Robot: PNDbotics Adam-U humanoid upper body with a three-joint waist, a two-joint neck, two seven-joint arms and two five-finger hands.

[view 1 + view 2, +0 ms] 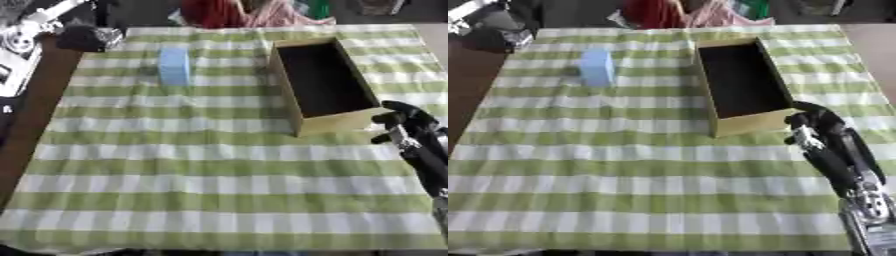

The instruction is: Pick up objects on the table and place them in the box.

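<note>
A light blue block (174,65) stands on the green-and-white checked cloth (219,165) at the far left. To its right lies an open cardboard box (324,82) with a dark inside; I see nothing in it. My right hand (814,123) comes in from the lower right and sits just beside the box's near right corner, its fingers curled with nothing in them. The left hand shows at the top left of both views.
A dark table edge (35,120) runs along the cloth's left side. White and black equipment (26,35) sits at the far left corner. Red and pink fabric (245,12) lies beyond the cloth's far edge.
</note>
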